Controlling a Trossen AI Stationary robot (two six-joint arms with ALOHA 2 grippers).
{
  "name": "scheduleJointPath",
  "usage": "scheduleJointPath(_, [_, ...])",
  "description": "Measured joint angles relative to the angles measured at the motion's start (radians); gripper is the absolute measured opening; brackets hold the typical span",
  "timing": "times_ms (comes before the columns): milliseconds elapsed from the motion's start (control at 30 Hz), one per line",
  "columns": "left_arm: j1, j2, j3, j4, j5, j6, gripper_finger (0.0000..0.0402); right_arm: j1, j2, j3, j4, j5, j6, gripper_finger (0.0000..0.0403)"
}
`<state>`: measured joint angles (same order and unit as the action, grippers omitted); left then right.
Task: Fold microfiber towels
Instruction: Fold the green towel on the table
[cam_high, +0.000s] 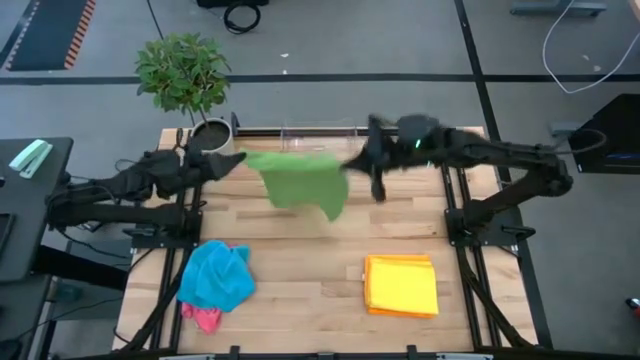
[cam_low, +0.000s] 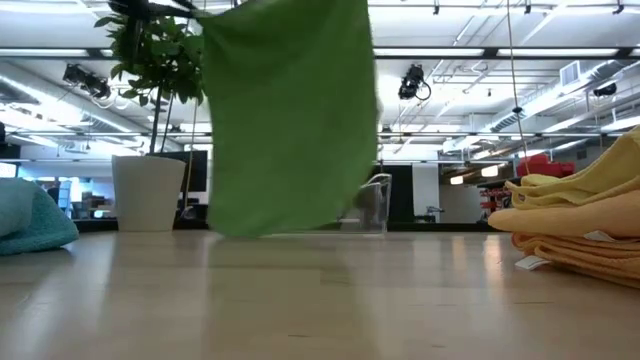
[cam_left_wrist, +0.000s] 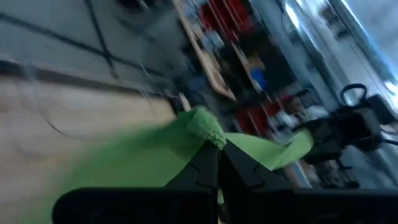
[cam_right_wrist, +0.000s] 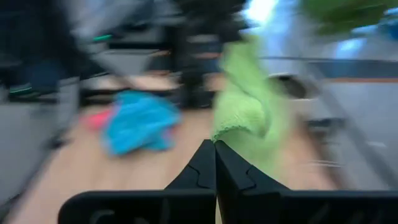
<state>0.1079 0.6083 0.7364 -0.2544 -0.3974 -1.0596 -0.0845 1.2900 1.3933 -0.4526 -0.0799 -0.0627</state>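
I hold green towel up: left gripper & right gripper each pinched on a corner. Yellow stack looks folded; blue & pink not yet.

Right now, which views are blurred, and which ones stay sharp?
Both wrist views are smeared by motion: in the left one the green towel streaks, in the right one the blue towel is soft. The low view is sharp on the yellow stack. The high view is clear except around the right gripper.
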Motion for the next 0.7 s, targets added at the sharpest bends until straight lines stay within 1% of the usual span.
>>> scheduleJointPath(33, [-0.009, 0.002, 0.000, -0.012, 0.042, -0.009, 0.0012, 0.052, 0.014, 0.000, -0.004, -0.007, 0.014, 0.0000])
scheduleJointPath(100, [-0.070, 0.015, -0.001, -0.108, 0.085, -0.050, 0.0008, 0.167, 0.065, -0.006, -0.015, 0.002, 0.042, 0.0000])
scheduleJointPath(167, [-0.177, 0.040, -0.020, -0.230, 0.051, -0.148, 0.0006, 0.289, 0.141, -0.026, 0.013, 0.038, 0.088, 0.0000])
scheduleJointPath(233, [-0.314, 0.072, -0.066, -0.350, -0.031, -0.321, 0.0009, 0.388, 0.239, -0.063, 0.091, 0.081, 0.150, 0.0000])
scheduleJointPath(267, [-0.384, 0.090, -0.100, -0.381, -0.059, -0.431, 0.0012, 0.427, 0.294, -0.089, 0.144, 0.092, 0.188, 0.0000])
scheduleJointPath(333, [-0.512, 0.130, -0.172, -0.370, -0.082, -0.639, 0.0019, 0.483, 0.401, -0.141, 0.264, 0.101, 0.279, 0.0000])
scheduleJointPath(400, [-0.618, 0.175, -0.242, -0.314, -0.084, -0.771, 0.0027, 0.514, 0.498, -0.195, 0.410, 0.082, 0.399, 0.0000])
scheduleJointPath(433, [-0.657, 0.196, -0.268, -0.284, -0.085, -0.809, 0.0033, 0.514, 0.529, -0.230, 0.512, 0.035, 0.470, 0.0000])
scheduleJointPath(467, [-0.683, 0.210, -0.286, -0.269, -0.085, -0.838, 0.0039, 0.510, 0.546, -0.264, 0.622, -0.006, 0.528, 0.0000])
scheduleJointPath(533, [-0.715, 0.224, -0.304, -0.274, -0.089, -0.875, 0.0056, 0.505, 0.546, -0.327, 0.809, -0.019, 0.602, 0.0000])
scheduleJointPath(567, [-0.721, 0.223, -0.305, -0.287, -0.090, -0.882, 0.0066, 0.503, 0.537, -0.349, 0.859, -0.010, 0.622, 0.0000])
scheduleJointPath(600, [-0.723, 0.218, -0.302, -0.304, -0.092, -0.878, 0.0078, 0.500, 0.527, -0.367, 0.867, 0.006, 0.636, 0.0000])
scheduleJointPath(700, [-0.721, 0.181, -0.269, -0.385, -0.089, -0.781, 0.0117, 0.496, 0.507, -0.391, 0.826, 0.012, 0.650, 0.0000])
